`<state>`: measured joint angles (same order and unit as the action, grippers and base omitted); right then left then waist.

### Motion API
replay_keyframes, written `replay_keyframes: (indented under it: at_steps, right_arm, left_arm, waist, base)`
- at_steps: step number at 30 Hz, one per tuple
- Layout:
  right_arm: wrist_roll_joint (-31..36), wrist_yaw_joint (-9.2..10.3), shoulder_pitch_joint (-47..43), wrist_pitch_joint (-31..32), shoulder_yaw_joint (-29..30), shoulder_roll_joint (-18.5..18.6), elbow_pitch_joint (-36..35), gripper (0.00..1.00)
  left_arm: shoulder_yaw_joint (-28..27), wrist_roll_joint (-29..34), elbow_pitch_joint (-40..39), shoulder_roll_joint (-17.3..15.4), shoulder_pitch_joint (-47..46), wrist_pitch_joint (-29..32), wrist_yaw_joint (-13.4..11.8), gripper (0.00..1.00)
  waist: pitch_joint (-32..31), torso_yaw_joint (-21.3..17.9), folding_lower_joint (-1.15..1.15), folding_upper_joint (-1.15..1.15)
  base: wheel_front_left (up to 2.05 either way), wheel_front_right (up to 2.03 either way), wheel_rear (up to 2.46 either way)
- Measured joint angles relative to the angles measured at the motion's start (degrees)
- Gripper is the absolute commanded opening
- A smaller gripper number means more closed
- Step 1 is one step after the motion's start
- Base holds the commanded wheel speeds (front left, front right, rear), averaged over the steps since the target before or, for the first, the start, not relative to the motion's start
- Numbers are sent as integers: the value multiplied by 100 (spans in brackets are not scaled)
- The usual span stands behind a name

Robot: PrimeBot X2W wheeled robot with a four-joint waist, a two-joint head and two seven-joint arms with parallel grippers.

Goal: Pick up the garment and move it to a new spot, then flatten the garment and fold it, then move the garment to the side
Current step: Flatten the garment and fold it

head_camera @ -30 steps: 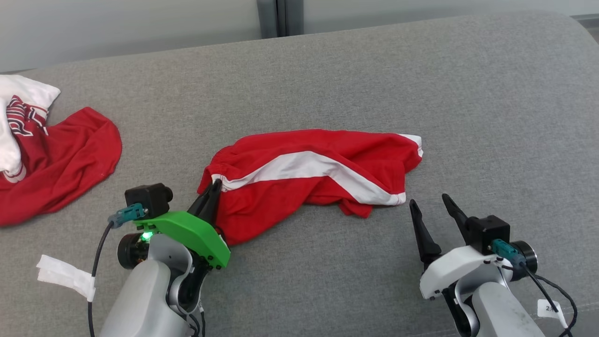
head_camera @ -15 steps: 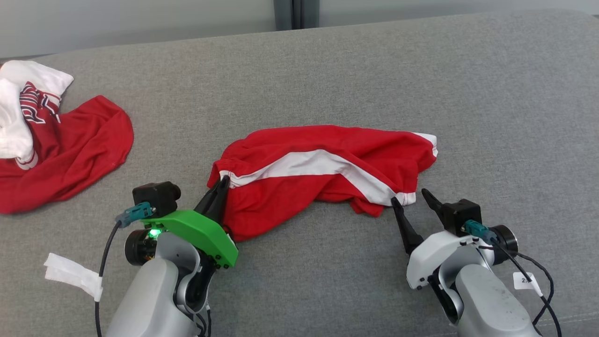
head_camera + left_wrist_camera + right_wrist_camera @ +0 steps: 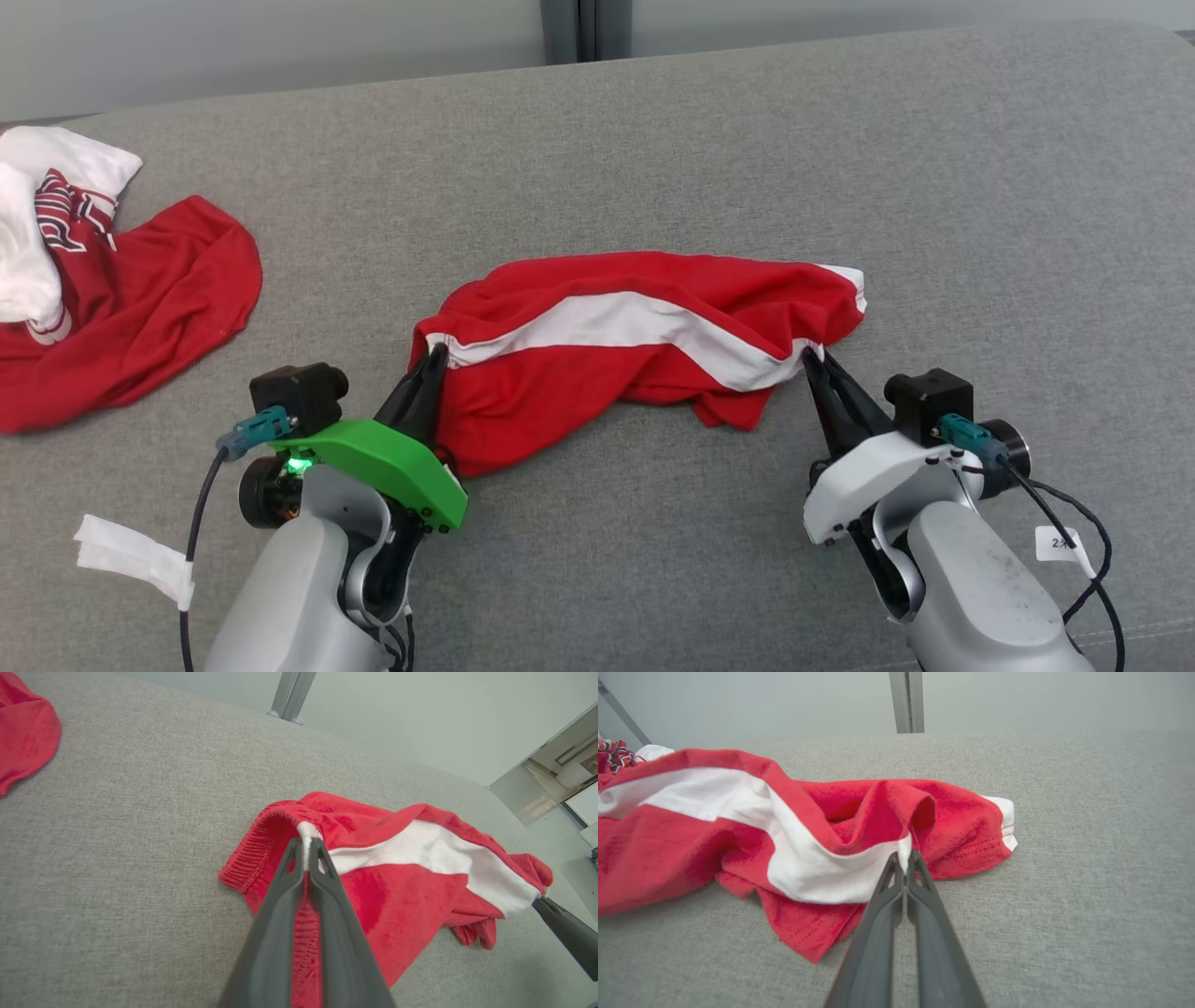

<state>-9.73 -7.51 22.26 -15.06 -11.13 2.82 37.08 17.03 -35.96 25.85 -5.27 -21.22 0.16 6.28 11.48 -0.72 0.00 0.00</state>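
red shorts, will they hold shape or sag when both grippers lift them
Likely floppy: the red shorts lie crumpled in soft folds, so the middle should sag between the left gripper at the waistband and the right gripper at the hem. Probably light, being thin cloth.

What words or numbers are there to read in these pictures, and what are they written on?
"2", then a mark too blurred to read: on the small white tag at the lower right of the head view.
Striped letters on the white and red shirt at the far left: crumpled, unreadable.
Red shorts: no writing visible.
White tape at the lower left: blank.
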Motion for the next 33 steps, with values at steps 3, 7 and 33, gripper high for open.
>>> replay_keyframes:
  at_steps: [3, 7, 33]
  right_arm:
    - [-76, 0, -165, 0, 68, -2, -570, 0]
    - [-411, 0, -262, 0, 129, 0, -1371, 0]
    - [-516, 1, -553, 630, 754, 491, -5844, 0]
  left_arm:
    - [-26, -15, -140, -12, 7, -169, -4, 0]
    - [-70, -65, -444, -29, 8, -501, 25, 0]
    - [-688, -337, -5118, -786, -164, 385, -661, 0]
  waist:
    - [-68, -41, 0, 0]
    - [-187, -108, 0, 0]
    - [-980, -651, 0, 0]
  base:
    - [0, 0, 0]
    - [0, 0, 0]
    - [0, 0, 0]
